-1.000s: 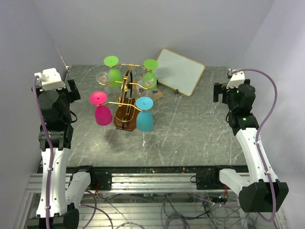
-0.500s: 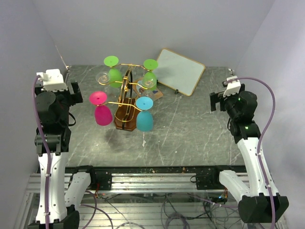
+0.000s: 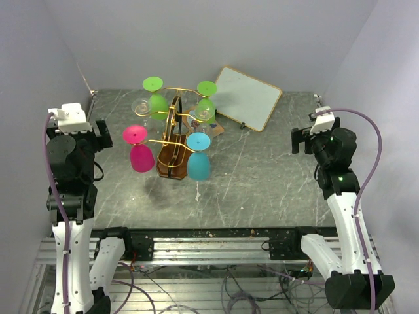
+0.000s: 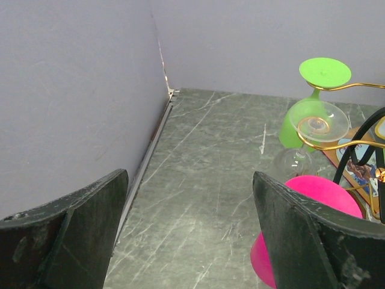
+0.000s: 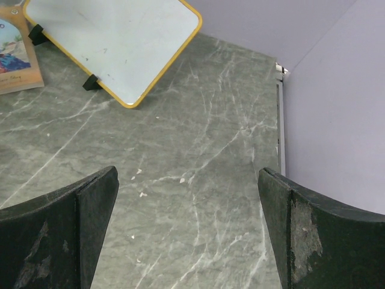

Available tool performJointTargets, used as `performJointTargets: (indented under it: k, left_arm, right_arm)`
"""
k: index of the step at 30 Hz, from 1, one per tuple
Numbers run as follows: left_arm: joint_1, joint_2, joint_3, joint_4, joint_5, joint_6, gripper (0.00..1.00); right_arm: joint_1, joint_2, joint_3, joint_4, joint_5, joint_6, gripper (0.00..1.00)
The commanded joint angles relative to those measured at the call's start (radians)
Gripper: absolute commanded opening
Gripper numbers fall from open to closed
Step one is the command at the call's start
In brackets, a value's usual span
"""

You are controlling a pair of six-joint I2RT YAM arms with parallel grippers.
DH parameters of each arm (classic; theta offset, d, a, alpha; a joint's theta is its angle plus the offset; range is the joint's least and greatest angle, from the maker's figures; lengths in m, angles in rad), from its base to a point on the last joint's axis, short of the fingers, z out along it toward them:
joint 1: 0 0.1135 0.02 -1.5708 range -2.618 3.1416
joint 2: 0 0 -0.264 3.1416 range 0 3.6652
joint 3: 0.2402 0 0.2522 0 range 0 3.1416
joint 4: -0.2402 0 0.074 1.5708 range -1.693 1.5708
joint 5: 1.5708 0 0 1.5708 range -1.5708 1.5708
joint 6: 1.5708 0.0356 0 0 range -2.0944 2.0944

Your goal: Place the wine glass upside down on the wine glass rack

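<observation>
Only the overhead view showed the whole wine glass rack (image 3: 171, 156). The left gripper (image 4: 189, 177) and right gripper (image 5: 187, 173), jaws spread, hung beside opposite side walls.

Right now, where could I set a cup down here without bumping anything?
The widest bare patch lies between the rack and the right arm, in front of the board. A narrower strip runs along the near edge, before the pink glass and blue glass. Round the rack it is crowded with glasses.
</observation>
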Motion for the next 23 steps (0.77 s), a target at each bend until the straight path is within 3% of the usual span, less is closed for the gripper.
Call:
performJointTargets:
  k: [1, 11, 23]
  left_arm:
    - [0.009, -0.017, -0.014, 0.001, -0.007, -0.017, 0.93]
    - [0.009, -0.060, -0.030, 0.006, 0.000, -0.040, 0.90]
    - [0.008, -0.042, -0.050, 0.015, 0.004, -0.027, 0.89]
  right_arm:
    - [-0.022, -0.023, -0.009, 0.027, 0.039, 0.012, 1.00]
    - [-0.056, -0.091, -0.040, 0.034, 0.022, 0.026, 1.00]
    - [-0.064, -0.054, -0.039, 0.030, 0.027, 0.020, 1.00]
